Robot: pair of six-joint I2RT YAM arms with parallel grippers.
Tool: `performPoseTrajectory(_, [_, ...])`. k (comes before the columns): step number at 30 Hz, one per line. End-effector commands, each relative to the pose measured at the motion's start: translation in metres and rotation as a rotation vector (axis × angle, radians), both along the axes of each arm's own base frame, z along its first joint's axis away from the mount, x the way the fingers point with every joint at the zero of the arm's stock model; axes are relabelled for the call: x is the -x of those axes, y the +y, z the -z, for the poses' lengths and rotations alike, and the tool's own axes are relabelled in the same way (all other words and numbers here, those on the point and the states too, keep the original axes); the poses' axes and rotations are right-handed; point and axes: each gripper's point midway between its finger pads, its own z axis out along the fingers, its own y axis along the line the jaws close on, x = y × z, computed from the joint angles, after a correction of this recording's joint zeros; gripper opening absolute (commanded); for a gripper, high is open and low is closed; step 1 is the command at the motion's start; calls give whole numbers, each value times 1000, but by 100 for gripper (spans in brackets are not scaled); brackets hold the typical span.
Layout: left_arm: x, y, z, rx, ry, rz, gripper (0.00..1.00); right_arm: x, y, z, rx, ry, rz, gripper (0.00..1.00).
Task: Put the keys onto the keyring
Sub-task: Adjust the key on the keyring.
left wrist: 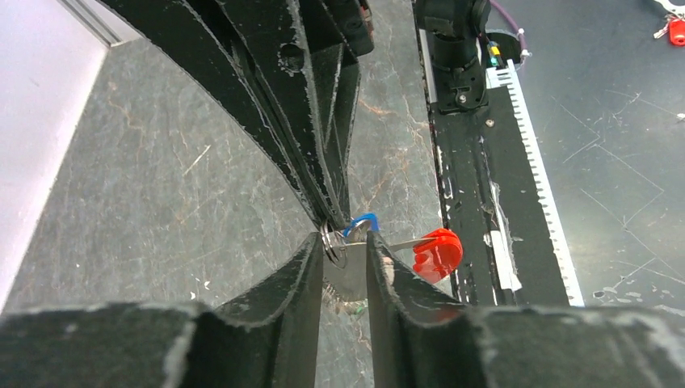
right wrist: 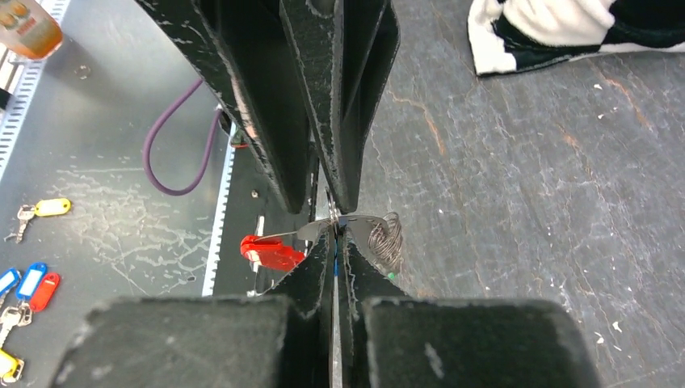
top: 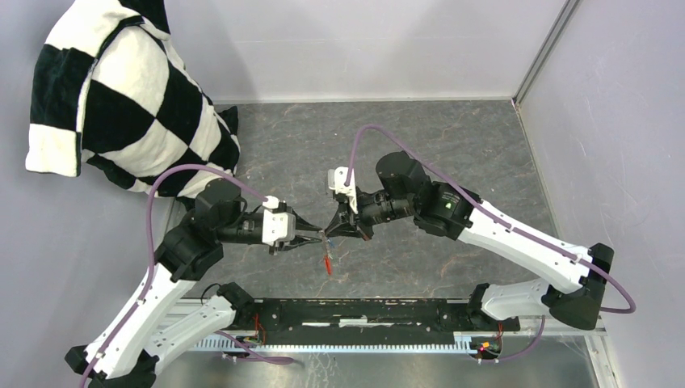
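Pinching the keyring (right wrist: pixel 359 218), the right gripper (right wrist: pixel 334 230) is clamped tight. Left gripper (left wrist: pixel 343 242) gapes around it, red tag (top: pixel 327 263) at 6 o'clock.

**Colours and patterns logged**

The tag (left wrist: pixel 437 253) was recorded as red, the key head (left wrist: pixel 365 220) as blue, the keyring (left wrist: pixel 333 245) as silver. The cables (top: pixel 161 182) were marked purple, the table (top: pixel 452 137) grey with marbled veining, the cushion (top: pixel 121 105) black-and-white checked.

Long red leaf-shaped tag (left wrist: pixel 437 253): glossy, smooth plastic. The thin metal ring (left wrist: pixel 331 241) it's hung on is seen as bare and shiny. The dark grey marbled tabletop (top: pixel 452 145) is finished matt and pretty scratched up. The black-and-white chequered pillow (top: pixel 121 97) is covered in fuzzy cloth. The black left gripper fingers (left wrist: pixel 275 299) are matt, chipped at the edges.
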Motion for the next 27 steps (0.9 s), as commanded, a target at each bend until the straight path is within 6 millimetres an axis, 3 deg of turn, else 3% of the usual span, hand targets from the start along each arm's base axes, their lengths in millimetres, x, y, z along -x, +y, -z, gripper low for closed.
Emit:
performPoseTrajectory(1, [-6,0,-7,-14,-17,-13,29,-6,2,-17,17,-70,26,0])
performPoseTrajectory(10, [-15,1,2,-67,-26,-35,2,0,7,-24,32,-88,19,0])
performPoseTrajectory(15, [-16,5,11,-116,-32,-32,2,-6,5,-27,26,-97,60,0])
performPoseTrajectory(16, [-16,6,11,-117,-40,-33,2,-8,3,-28,20,-98,80,3])
performPoseTrajectory(18, [-18,5,6,-102,-63,-37,2,-12,0,-31,-7,-94,128,22])
performPoseTrajectory(21, [-28,3,-11,-31,-95,-101,2,-18,-8,-38,-103,-56,203,43])
performPoseTrajectory(24, [-35,0,-39,107,-121,-172,2,-18,-21,-55,-256,5,247,52])
performPoseTrajectory(27, [-34,-5,-61,209,-139,-165,2,-15,-26,-67,-367,55,248,55])
